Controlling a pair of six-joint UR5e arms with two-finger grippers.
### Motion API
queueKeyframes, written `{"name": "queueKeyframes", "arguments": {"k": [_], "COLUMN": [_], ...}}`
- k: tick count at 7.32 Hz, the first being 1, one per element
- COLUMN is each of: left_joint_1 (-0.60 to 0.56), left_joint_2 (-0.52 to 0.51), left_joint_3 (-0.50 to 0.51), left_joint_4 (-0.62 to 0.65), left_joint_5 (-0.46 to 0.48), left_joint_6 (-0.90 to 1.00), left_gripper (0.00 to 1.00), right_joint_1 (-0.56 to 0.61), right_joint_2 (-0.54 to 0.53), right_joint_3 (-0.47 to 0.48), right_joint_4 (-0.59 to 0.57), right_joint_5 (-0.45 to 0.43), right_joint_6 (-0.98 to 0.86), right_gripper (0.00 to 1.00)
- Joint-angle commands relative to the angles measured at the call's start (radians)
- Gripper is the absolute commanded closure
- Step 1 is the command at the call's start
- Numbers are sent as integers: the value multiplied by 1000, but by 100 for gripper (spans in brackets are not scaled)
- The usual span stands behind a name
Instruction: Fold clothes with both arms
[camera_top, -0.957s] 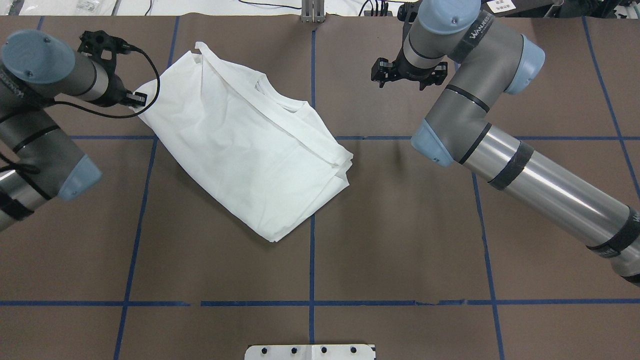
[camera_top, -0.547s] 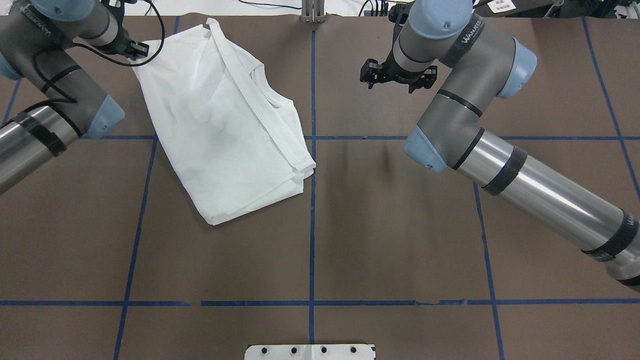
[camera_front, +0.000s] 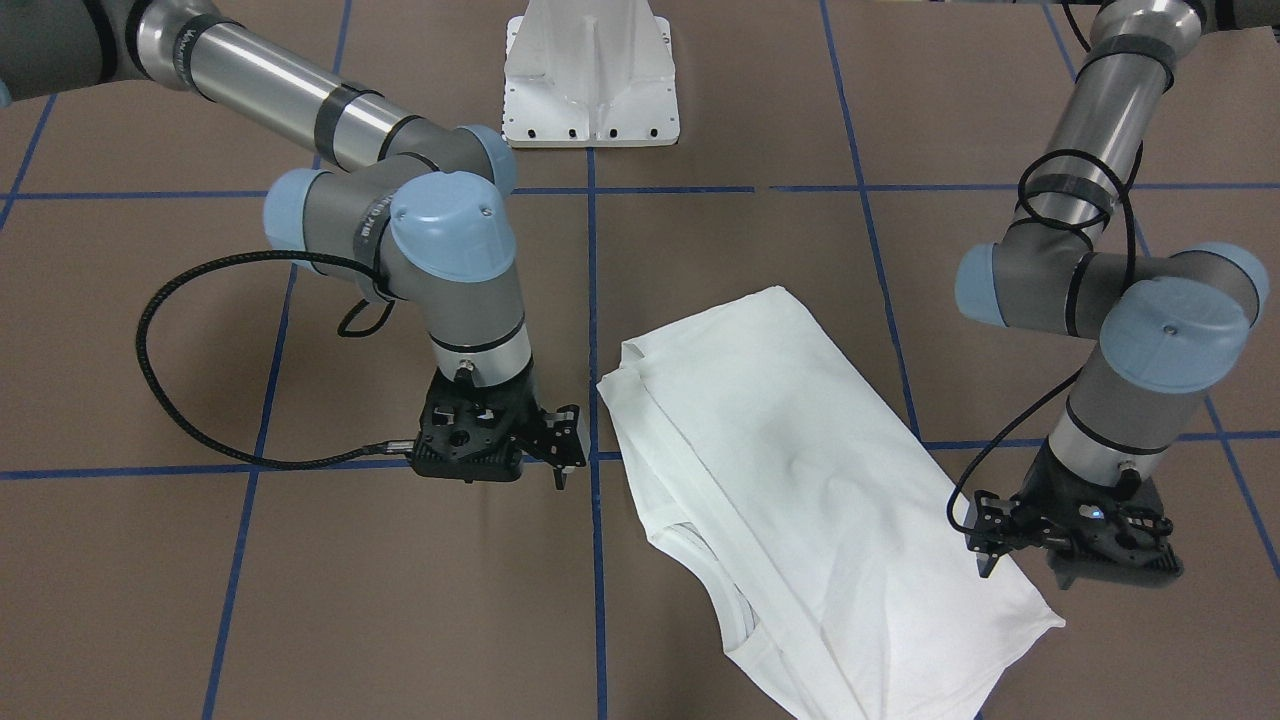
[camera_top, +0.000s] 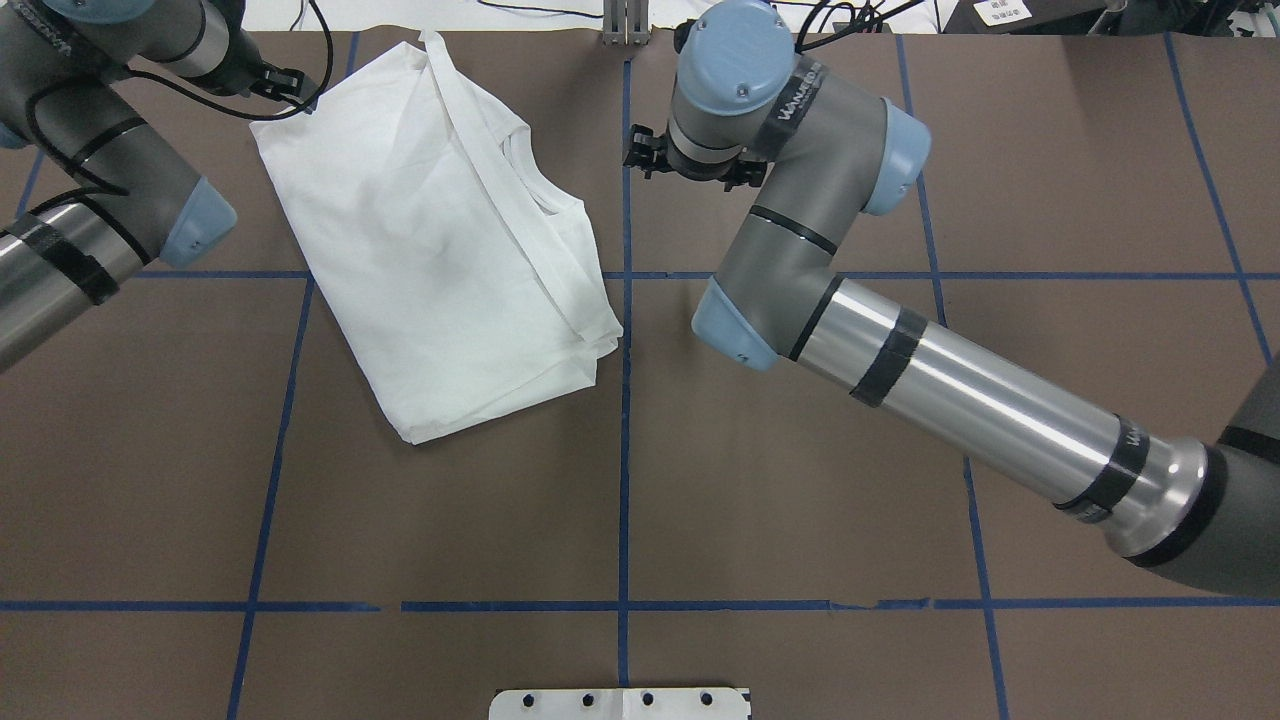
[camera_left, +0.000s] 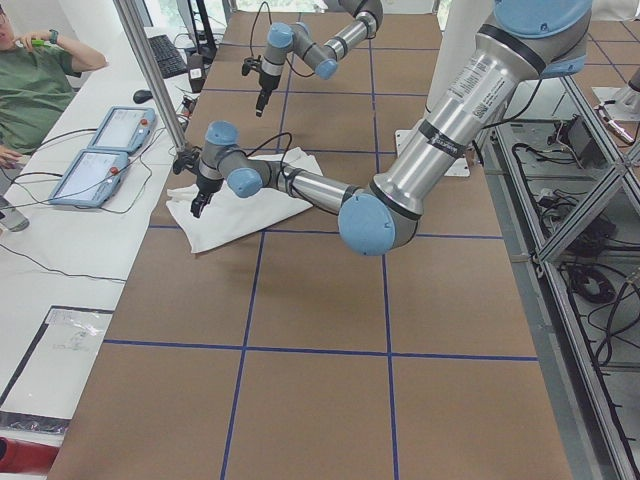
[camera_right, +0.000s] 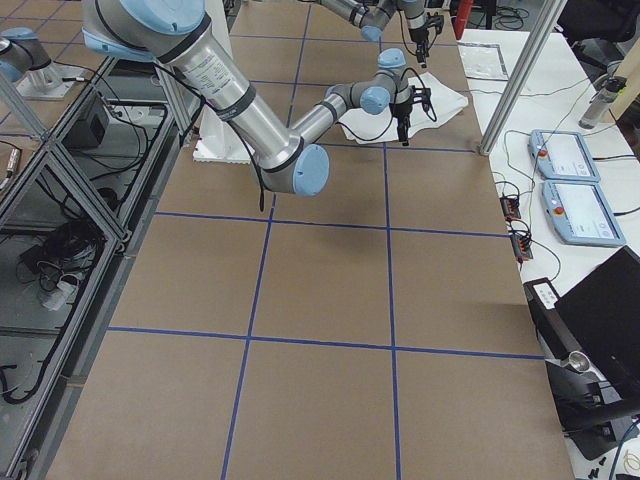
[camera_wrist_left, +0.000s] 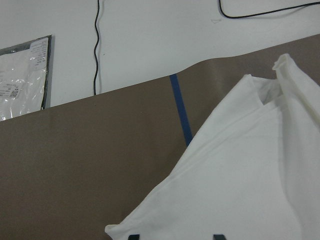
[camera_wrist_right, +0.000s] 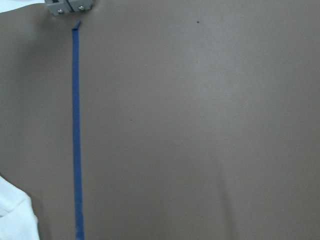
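The white shirt (camera_top: 430, 230) lies folded and slanted on the brown table, left of the centre tape line, its collar (camera_top: 535, 180) facing right. It also shows in the front-facing view (camera_front: 800, 470). My left gripper (camera_front: 988, 548) hovers over the shirt's far left corner (camera_top: 262, 125), open. The left wrist view shows that corner (camera_wrist_left: 150, 220) flat between two spread fingertips (camera_wrist_left: 133, 236). My right gripper (camera_front: 560, 455) hangs empty and open just right of the shirt, by the centre line. The shirt's edge (camera_wrist_right: 12, 215) sits at the lower left of the right wrist view.
A white pedestal base (camera_front: 590, 80) stands at the table's near edge. An aluminium post (camera_top: 625, 20) rises at the far edge. Beyond it, a side bench carries cables and two teach pendants (camera_left: 105, 150), with a seated person (camera_left: 30, 90) beside it.
The left gripper dragged the shirt toward the far left, turning it, and now stands open over the corner. The right arm swung left to the centre line beside the shirt.
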Motion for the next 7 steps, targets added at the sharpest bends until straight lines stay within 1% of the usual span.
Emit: {"name": "queueKeyframes", "arguments": {"k": [1,2,3,4,5,6,7], "left_joint_1": [-3,-3,-1,-1,0,0,0], "left_joint_2": [44,59,68,73,74,77,80], "left_joint_3": [-77,-96,-108,-111,-120,-120,-120], "left_joint_4": [-1,-2,-4,-5,-4,-5,-5], "left_joint_5": [-49,-50,-50,-50,-50,-50,-50], "left_joint_6": [-9,-9,-9,-9,-10,-10,-10], "left_gripper": [0,0,0,0,0,0,0], "right_joint_1": [-59,-88,-113,-128,-142,-145,-153], "right_joint_2": [111,141,145,154,156,166,169], "right_joint_3": [-219,-287,-341,-382,-409,-444,-455], "right_joint_4": [159,227,311,362,452,492,493], "right_joint_5": [-93,-142,-195,-232,-254,-259,-277], "right_joint_6": [27,37,57,59,104,135,137], "right_gripper": [0,0,2,5,10,16,21]}}
